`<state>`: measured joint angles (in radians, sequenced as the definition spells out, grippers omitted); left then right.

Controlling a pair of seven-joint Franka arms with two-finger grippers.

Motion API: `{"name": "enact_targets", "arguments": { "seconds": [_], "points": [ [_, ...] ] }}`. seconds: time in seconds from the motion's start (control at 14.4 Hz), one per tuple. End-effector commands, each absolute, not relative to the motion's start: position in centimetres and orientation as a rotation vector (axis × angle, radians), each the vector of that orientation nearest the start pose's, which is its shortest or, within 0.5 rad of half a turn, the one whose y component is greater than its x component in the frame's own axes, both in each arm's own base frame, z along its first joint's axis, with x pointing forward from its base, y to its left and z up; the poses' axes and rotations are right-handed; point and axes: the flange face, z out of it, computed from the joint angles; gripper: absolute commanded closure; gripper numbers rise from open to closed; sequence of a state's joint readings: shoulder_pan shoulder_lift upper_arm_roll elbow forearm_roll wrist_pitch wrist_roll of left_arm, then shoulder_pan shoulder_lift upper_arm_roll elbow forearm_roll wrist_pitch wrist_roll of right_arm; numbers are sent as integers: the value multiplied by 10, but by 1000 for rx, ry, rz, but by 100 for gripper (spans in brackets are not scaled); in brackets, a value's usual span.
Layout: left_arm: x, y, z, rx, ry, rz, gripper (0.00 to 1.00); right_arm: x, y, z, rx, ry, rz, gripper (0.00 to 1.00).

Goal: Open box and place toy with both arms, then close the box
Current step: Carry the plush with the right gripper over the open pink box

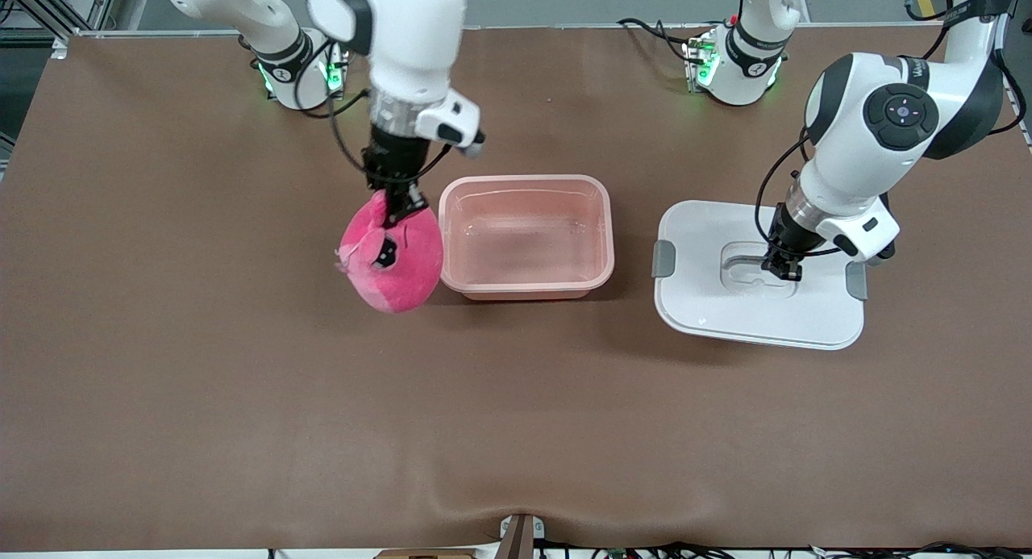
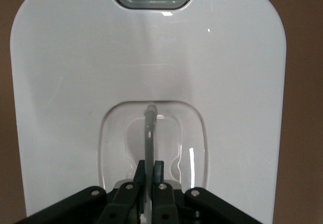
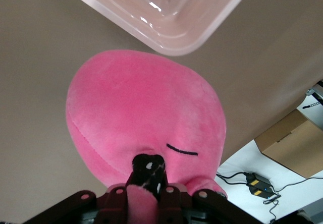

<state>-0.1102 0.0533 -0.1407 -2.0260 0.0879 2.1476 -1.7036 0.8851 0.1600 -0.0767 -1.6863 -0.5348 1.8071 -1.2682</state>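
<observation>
Brown matting covers the whole worktop (image 1: 201,398), with the 2 arm bases standing along its edge farthest from the front camera. At the middle sits the box (image 1: 526,236), a translucent pink tub with its lid off and nothing inside; its long axis runs from one arm's end of the worktop toward the other's. Its lid (image 1: 758,275) hangs flat above the matting well apart from the tub, toward the left arm's end, top face up, with 1 grey clip (image 1: 663,258) on the short edge facing the tub and a second on the other short edge; its long axis runs the same way as the tub's. The left pincer (image 1: 784,267) is down in the lid's recessed centre, and the left wrist view shows its fingers (image 2: 159,172) closed on the thin grey handle (image 2: 149,133) that stands up in the recess. The right pincer (image 1: 397,206) hangs over the matting just beside the tub, at the side toward the right arm's end, clamped on the top of the toy (image 1: 393,256). This bright pink plush dangles below the fingers with its rounded bulk downward; a black patch shows on the side toward the front camera. In the right wrist view the toy (image 3: 146,118) shows a thin black stitched line, with the tub's corner above it. Partial lettering on the left arm's upper casing is cut off and cannot be read.
</observation>
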Motion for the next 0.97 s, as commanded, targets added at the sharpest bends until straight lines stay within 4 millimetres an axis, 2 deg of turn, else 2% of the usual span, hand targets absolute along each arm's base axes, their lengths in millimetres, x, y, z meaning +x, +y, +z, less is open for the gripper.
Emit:
{"name": "enact_targets", "arguments": {
  "seconds": [0.0,0.14,0.28,0.49,0.76,0.9],
  "points": [
    [548,-124,437,-2430,-2038,-167,100,421,440,503,1104,2305,-261,100],
    [547,-124,437,-2443,-2021,-168,100,419,455,490,1073,2317,-280,100],
    [547,-124,436,-2444,-2018,-166,100,399,482,471,1024,2323,-336,100],
    [548,-123,437,-2441,-2024,-166,100,384,503,452,1062,2275,-400,100],
    [547,-124,436,-2442,-2036,-147,100,377,525,427,1037,2266,-441,100],
    [548,-124,437,-2447,-2031,-148,100,379,527,412,1061,2243,-449,100]
  ]
}}
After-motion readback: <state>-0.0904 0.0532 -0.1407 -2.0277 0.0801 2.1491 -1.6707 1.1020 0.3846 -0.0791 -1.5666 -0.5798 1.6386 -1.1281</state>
